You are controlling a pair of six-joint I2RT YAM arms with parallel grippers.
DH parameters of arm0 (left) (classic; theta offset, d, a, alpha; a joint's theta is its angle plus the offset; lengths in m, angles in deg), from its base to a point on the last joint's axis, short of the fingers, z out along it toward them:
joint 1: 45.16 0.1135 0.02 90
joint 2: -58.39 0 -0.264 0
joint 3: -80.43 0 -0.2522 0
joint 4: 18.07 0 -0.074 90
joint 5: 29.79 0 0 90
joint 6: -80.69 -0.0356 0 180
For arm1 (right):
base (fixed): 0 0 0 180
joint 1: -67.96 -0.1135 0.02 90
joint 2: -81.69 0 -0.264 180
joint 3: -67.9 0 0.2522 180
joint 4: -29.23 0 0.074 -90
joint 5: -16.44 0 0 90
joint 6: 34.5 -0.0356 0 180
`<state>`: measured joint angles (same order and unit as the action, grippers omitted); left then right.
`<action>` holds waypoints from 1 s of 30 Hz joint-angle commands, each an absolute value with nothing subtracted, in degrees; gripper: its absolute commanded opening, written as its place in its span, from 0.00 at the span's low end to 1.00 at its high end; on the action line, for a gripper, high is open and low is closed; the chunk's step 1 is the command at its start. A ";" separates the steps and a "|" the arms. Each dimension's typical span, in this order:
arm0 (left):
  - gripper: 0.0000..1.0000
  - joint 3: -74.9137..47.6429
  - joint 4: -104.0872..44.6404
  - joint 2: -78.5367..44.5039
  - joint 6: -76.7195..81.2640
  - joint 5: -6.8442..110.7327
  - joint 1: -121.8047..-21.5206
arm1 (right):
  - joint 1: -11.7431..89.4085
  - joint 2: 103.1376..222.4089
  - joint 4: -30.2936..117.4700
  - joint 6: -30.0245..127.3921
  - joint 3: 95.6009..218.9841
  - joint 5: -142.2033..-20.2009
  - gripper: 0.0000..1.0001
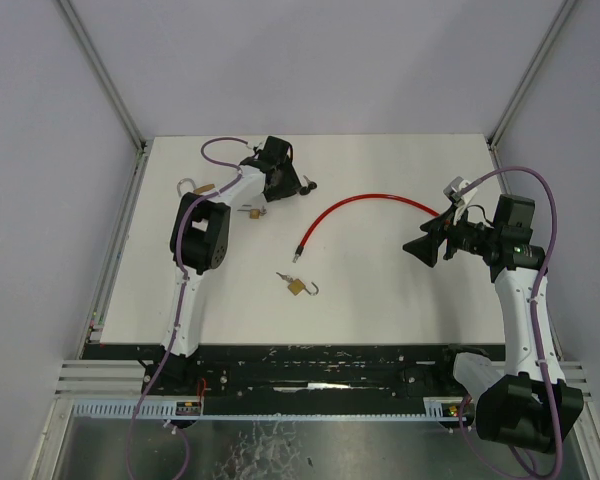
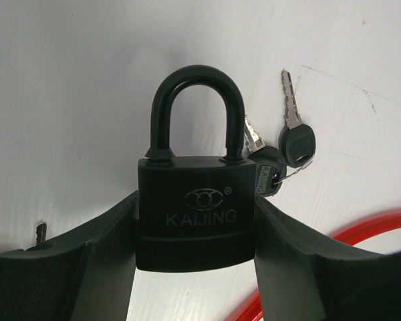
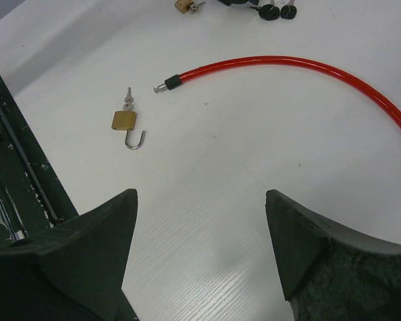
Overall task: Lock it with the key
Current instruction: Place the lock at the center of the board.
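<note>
My left gripper (image 2: 196, 198) is shut on the body of a black padlock (image 2: 195, 210), one jaw against each side. Its black shackle sits down in both holes. Two black-headed keys (image 2: 297, 142) on a ring lie on the table touching the lock's right side. From above, the left gripper (image 1: 280, 175) is at the back left with the keys (image 1: 305, 186) beside it. My right gripper (image 1: 425, 248) hovers open over bare table at the right, jaws wide apart (image 3: 200, 194) with nothing between them.
A small brass padlock (image 1: 295, 286) with open shackle and a key in it (image 3: 123, 120) lies mid-table. A red cable (image 1: 370, 203) arcs across the middle (image 3: 287, 63). Two more brass padlocks (image 1: 252, 212) (image 1: 195, 187) lie near the left arm.
</note>
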<state>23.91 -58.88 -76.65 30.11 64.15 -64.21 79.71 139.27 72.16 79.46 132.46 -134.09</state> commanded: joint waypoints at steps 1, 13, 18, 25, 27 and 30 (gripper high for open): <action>0.53 26.69 -56.31 -76.32 30.86 63.03 -63.58 | 79.98 138.48 70.46 79.26 132.64 -135.08 0.83; 0.70 26.37 -55.20 -76.02 29.88 61.59 -63.36 | 80.00 138.48 70.48 79.28 132.56 -135.10 0.83; 0.72 26.09 -54.77 -75.75 29.72 61.24 -63.27 | 80.00 138.48 70.46 79.31 132.57 -135.08 0.84; 0.74 25.02 -53.43 -74.99 29.37 61.02 -63.05 | 79.96 138.47 70.46 79.33 132.55 -135.08 0.84; 0.75 23.97 -52.31 -74.11 29.36 60.87 -62.85 | 79.98 138.48 70.50 79.35 132.49 -135.08 0.84; 0.77 22.17 -50.64 -72.84 29.40 60.92 -62.34 | 79.96 138.47 70.48 79.35 132.51 -135.17 0.84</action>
<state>23.82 -55.86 -76.50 29.87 61.53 -63.62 79.71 139.27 72.16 79.46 132.46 -134.09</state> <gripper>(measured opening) 0.755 0.837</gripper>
